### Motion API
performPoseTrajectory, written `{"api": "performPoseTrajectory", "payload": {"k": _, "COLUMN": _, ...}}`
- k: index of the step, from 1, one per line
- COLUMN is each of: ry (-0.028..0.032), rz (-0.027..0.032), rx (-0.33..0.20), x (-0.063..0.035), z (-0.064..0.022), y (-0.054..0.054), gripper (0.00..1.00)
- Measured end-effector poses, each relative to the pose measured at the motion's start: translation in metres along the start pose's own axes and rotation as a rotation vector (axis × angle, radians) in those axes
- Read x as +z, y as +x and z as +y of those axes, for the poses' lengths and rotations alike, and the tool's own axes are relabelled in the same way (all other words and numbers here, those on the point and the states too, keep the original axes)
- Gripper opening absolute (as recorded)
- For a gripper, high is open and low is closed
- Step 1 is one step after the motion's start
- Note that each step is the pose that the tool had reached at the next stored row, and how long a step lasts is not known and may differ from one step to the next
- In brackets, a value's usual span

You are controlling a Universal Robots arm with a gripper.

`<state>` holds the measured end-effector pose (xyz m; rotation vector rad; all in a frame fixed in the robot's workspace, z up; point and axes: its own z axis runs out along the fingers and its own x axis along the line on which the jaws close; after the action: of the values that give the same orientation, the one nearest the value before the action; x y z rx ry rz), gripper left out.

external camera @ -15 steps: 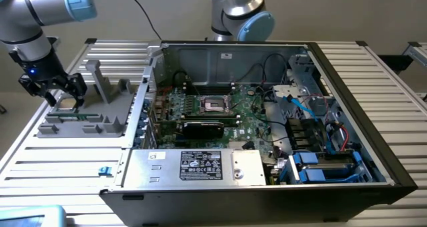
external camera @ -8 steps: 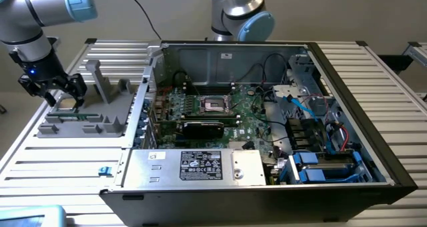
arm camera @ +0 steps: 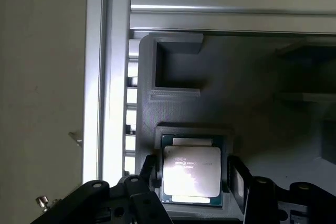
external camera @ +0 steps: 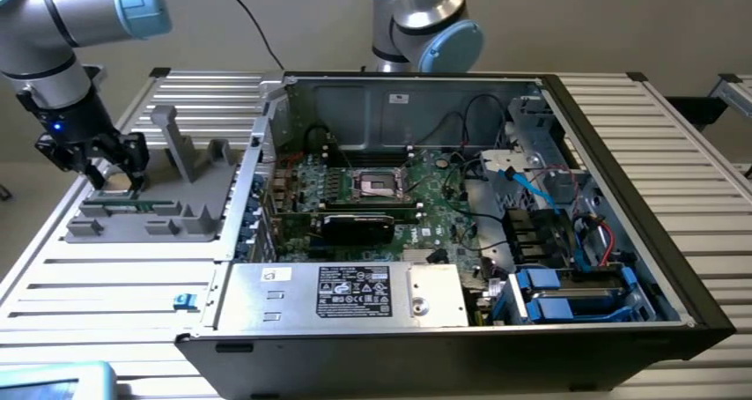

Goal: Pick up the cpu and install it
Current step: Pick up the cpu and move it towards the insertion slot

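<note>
The cpu (arm camera: pixel 192 167), a flat square chip with a shiny silver top, lies in a recess of the grey holder (arm camera: pixel 173 108). My gripper (arm camera: pixel 192 178) is lowered over it and open. One finger (arm camera: pixel 149 170) stands on each side of the chip, close to its edges, and the chip still rests in its seat. In the exterior view the gripper (external camera: pixel 114 181) hangs over the far corner of the grey holder (external camera: pixel 153 217) at that view's left. The black cpu socket (external camera: pixel 379 183) sits on the green motherboard inside the open computer case.
The open computer case (external camera: pixel 658 241) takes up the middle and the exterior view's right, with cables, a black card (external camera: pixel 358 226) and blue drive bays inside. Grey upright posts (external camera: pixel 165 131) rise from the holder beside my gripper. A second robot arm (external camera: pixel 417 21) stands behind the case.
</note>
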<state>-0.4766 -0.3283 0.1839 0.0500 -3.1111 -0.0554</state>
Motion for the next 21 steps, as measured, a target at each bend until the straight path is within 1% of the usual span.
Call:
{"api": "performPoseTrajectory", "payload": {"k": 8, "ry": -0.0001, "rz": -0.0003, "rx": 0.001, "x": 0.0001, "z": -0.0002, "y": 0.0, "gripper": 0.65}}
{"api": "performPoseTrajectory", "payload": {"k": 21, "ry": -0.0006, "rz": -0.0006, "rx": 0.017, "x": 0.0003, "z": -0.0003, "y": 0.0002, "gripper": 0.65}}
